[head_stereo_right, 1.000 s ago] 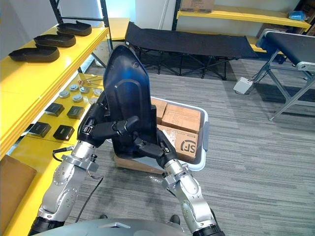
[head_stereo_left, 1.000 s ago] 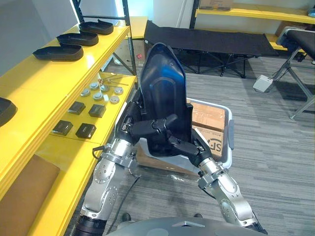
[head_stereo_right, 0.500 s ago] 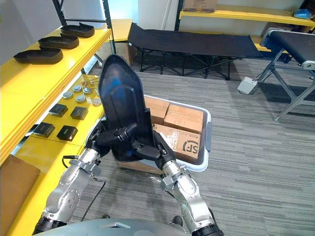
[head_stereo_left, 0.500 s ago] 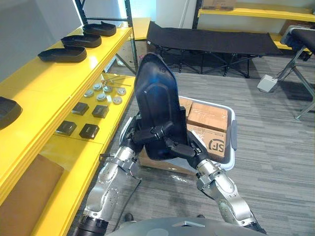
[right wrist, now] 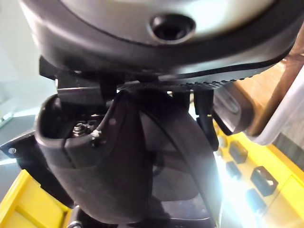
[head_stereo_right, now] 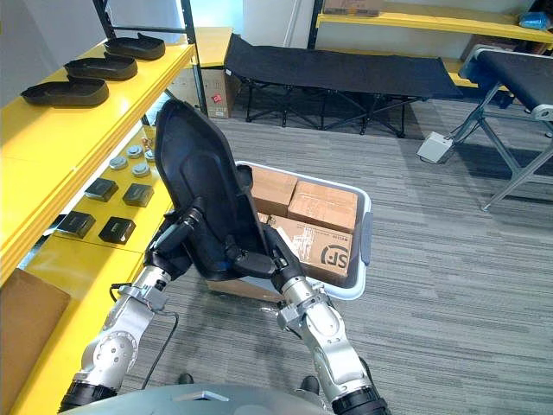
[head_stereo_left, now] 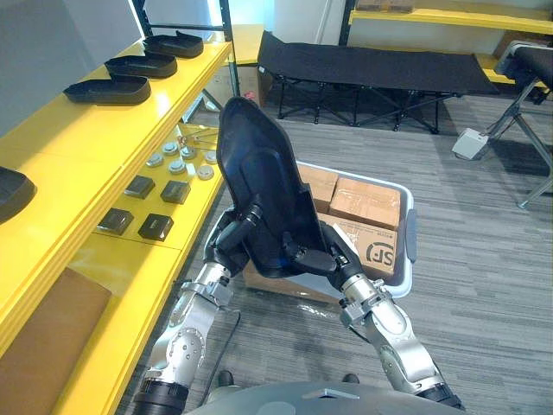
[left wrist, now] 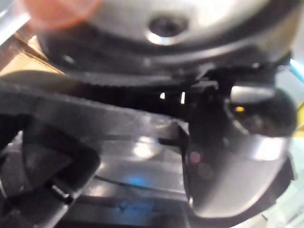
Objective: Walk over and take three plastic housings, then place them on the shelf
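Item: black plastic housing (head_stereo_left: 259,173), in carry, gripped in both hands.
Left hand (head_stereo_left: 230,249) and right hand (head_stereo_left: 327,258) curl round its lower edges; it rises tilted above the fingers. Behind the fingers: bin (head_stereo_left: 406,233) of boxes (head_stereo_left: 367,201). Beyond the left fingers: yellow shelf (head_stereo_left: 78,147) bearing other housings (head_stereo_left: 108,90). Next move, likely: swing shelfward and lay it flat.

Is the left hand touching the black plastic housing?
Touching. The left eye view shows the left hand gripping the black plastic housing near its base.
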### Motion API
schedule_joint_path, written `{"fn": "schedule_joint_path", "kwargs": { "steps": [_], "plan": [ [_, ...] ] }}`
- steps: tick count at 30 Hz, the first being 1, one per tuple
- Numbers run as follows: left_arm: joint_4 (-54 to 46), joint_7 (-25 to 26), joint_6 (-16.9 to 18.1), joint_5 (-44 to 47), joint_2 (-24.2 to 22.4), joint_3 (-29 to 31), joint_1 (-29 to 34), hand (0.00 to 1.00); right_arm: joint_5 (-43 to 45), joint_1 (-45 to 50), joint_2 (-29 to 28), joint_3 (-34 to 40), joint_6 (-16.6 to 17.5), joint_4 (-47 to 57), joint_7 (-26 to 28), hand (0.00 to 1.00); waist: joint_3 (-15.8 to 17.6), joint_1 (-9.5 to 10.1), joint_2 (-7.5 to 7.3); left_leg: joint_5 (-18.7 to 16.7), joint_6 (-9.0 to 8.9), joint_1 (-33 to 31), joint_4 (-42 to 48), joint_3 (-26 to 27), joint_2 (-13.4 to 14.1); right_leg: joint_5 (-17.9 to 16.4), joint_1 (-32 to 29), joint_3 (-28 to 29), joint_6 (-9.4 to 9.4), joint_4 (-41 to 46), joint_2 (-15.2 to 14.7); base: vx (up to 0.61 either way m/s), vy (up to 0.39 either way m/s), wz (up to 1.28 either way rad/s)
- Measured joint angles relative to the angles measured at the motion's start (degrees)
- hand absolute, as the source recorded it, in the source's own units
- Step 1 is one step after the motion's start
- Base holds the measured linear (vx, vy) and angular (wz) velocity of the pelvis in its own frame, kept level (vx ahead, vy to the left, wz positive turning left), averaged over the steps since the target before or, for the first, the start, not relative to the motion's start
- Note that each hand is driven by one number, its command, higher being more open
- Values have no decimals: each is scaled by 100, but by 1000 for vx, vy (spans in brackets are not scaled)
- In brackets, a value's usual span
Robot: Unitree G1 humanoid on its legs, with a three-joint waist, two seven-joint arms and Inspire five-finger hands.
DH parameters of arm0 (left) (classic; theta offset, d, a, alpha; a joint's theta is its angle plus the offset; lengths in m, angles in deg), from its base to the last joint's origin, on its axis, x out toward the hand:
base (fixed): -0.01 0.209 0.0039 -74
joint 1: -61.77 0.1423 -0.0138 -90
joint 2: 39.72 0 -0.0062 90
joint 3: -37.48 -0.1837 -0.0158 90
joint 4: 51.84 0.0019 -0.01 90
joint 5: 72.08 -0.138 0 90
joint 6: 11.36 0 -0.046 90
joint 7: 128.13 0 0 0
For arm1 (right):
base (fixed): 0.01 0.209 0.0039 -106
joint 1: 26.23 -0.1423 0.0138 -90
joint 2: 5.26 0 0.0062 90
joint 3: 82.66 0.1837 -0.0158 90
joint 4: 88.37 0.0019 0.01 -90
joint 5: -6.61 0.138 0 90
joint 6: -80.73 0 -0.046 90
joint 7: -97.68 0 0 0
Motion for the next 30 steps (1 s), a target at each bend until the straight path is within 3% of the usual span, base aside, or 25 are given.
{"fn": "schedule_joint_path", "kwargs": {
  "steps": [1, 2, 8, 12, 16, 21, 30],
  "plan": [
    [0, -9, 0, 2, 0, 8, 0, 0, -9, 0, -11, 1, 0, 0, 0, 0, 6, 2, -10, 0, 0, 0, 0, 0, 0, 0, 0, 0, 0, 0, 0, 0, 0, 0],
    [0, -22, 0, 1, 0, 20, 0, 0, -18, -1, -25, 1, 0, 0, 0, 100, 15, 2, -24, 0, 0, 0, -1, -1, 0, 0, 1, -1, 0, 0, 0, 0, 0, 0],
    [-27, -36, 37, -233, -77, 93, 0, 0, 2, 1, -63, -9, 5, 23, 98, 100, 19, -30, -31, -6, 0, 0, 0, -2, 0, -1, 5, -2, 1, 1, 0, 0, 0, 0],
    [-268, 155, 289, -770, -121, 82, 4, 0, 31, 1, -83, -7, 24, 96, 118, 100, 22, -25, -34, -14, 12, 2, 4, -2, 0, -3, 9, -3, 0, 1, 0, 0, 0, 0],
    [-671, 668, 770, -1627, -217, 82, 49, 0, 32, 1, -122, 17, 23, 197, -91, 100, 34, -31, -42, -20, 14, 26, 4, -2, 0, -7, 33, -3, 0, 1, 0, 0, 0, 0],
    [-912, 1794, 1427, -3071, -287, 370, 135, 0, -6, 19, -123, 323, 23, 268, -469, 100, 62, -39, -42, -43, 22, 61, 10, 0, 1, -25, 72, -4, 2, 1, 0, 0, 0, 0],
    [-914, 3046, 1768, -4516, -332, 596, 146, 0, 85, 268, -175, 585, 120, 360, -549, 100, 117, -59, -73, -79, -10, 69, 32, 25, 1, -30, 70, 19, 9, 1, 0, 0, 0, 0]
  ]
}}
